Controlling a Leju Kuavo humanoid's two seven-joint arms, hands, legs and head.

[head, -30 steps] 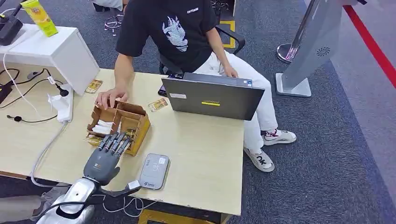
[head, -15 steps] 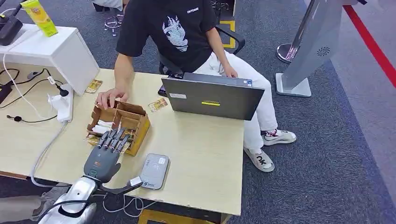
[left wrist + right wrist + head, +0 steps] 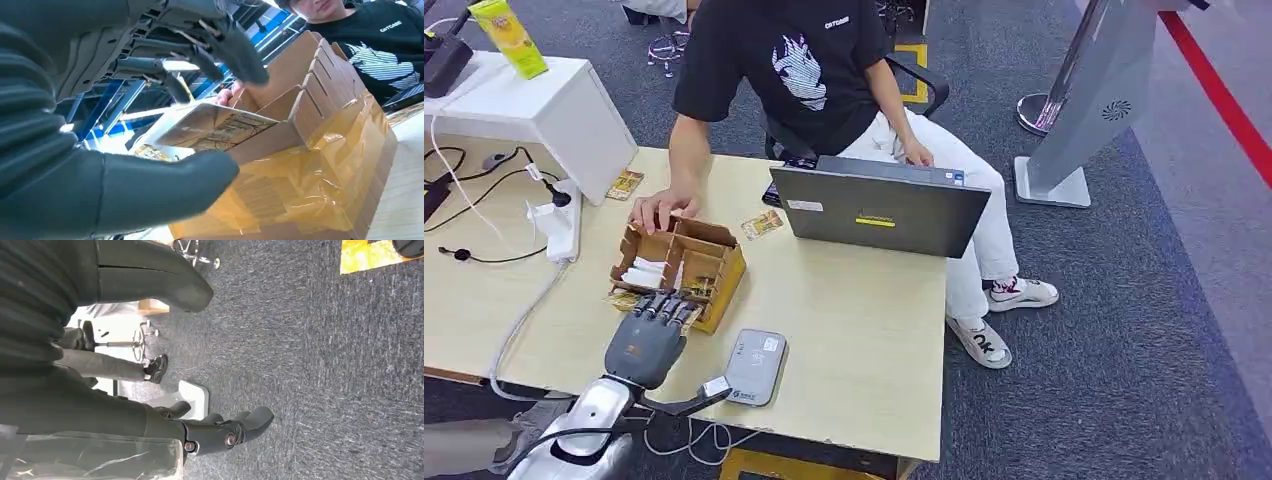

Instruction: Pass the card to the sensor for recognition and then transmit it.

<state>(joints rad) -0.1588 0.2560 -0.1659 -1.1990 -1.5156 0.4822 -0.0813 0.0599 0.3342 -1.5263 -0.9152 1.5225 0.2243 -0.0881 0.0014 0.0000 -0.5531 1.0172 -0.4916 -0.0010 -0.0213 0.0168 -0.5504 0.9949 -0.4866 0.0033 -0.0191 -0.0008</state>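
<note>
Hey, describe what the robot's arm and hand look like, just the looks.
The left arm is shiny silver metal with a thin black cable running along it. Its robot hand has a dark grey back bearing a small orange mark and dark fingers with silver bands. Up close, the wrist cover is grey and ribbed, the thumb thick and grey.

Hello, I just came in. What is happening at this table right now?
The robot's left hand is at the near edge of a cardboard box with compartments, reaching for a card that leans out of it. In the left wrist view the thumb is below the card and the fingers above, not yet closed on it. A person's hand rests on the far side of the box. The grey card reader lies on the table beside the box, waiting. The right hand hangs over the carpet.
</note>
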